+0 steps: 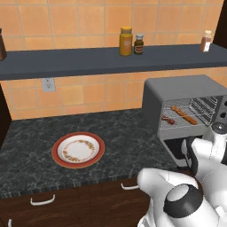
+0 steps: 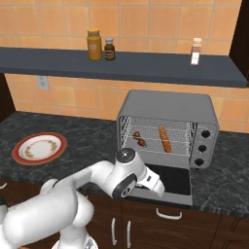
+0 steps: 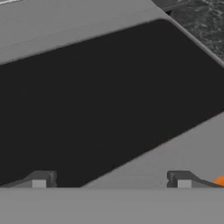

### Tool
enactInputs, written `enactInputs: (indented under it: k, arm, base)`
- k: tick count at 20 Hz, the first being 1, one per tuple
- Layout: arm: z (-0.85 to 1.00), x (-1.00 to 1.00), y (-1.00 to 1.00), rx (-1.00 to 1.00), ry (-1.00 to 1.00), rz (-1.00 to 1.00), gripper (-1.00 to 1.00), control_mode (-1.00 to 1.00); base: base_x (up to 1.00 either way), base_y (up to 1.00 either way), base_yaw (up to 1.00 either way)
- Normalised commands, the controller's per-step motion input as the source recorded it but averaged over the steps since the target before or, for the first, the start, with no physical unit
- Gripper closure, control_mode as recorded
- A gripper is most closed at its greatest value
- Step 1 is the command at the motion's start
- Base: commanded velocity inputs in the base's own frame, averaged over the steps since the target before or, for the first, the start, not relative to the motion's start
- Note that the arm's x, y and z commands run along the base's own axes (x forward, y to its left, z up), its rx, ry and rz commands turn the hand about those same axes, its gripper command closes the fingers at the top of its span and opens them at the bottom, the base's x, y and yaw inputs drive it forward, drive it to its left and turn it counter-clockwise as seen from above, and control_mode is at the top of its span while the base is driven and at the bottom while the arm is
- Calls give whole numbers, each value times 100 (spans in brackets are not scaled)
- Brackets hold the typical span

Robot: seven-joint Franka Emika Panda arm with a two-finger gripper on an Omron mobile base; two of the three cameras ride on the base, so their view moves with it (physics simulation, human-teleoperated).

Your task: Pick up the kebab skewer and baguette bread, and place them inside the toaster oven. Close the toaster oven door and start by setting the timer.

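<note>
From the right side the toaster oven (image 2: 168,127) faces me squarely: a boxy grey metal case on the dark marbled worktop (image 2: 92,136), three dark knobs (image 2: 202,147) stacked down its right panel. The toaster oven door (image 2: 168,181) is dropped flat out in front, dark glass up. On the wire rack inside, the kebab skewer (image 2: 140,139) lies to the left, a short stick with small dark red chunks, and the baguette bread (image 2: 165,138) lies to the right of it, a slim orange-brown stick pointing front to back. The two are apart.

From the left side the oven (image 1: 177,95) shows its plain grey side wall and the rack at an angle, with the skewer (image 1: 167,119) nearer the front and the baguette (image 1: 184,115) behind it. This side also gives the better look at the red-rimmed plate (image 1: 78,149) well to the left on the worktop, and the jars (image 1: 126,41) on the dark shelf (image 1: 88,60) above.

The hand camera looks close down on the door's dark glass (image 3: 100,96) and grey frame, a corner of marbled worktop at the top right. The claw (image 3: 111,179) stands spread wide over the door with nothing between its fingertips (image 3: 41,179).
</note>
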Motion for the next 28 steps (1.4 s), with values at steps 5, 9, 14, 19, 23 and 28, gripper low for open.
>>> enactInputs:
  k: [5, 9, 14, 19, 23, 28]
  arm:
    - [0, -67, 0, 0, 8, 24, -100, -100]
    - [-3, -61, 4, 0, 16, 19, -100, -100]
    - [-13, -21, 8, 0, 8, 9, -100, -100]
    - [-37, 21, 10, 0, 0, 7, -100, -100]
    - [-41, 4, 0, 0, 0, 4, -100, -100]
    - [-21, 14, 0, 4, 0, 0, -100, -100]
  base:
    - [0, 0, 0]
    - [0, 0, 0]
    - [0, 0, 0]
    - [0, 0, 0]
    - [0, 0, 0]
    - [0, 0, 0]
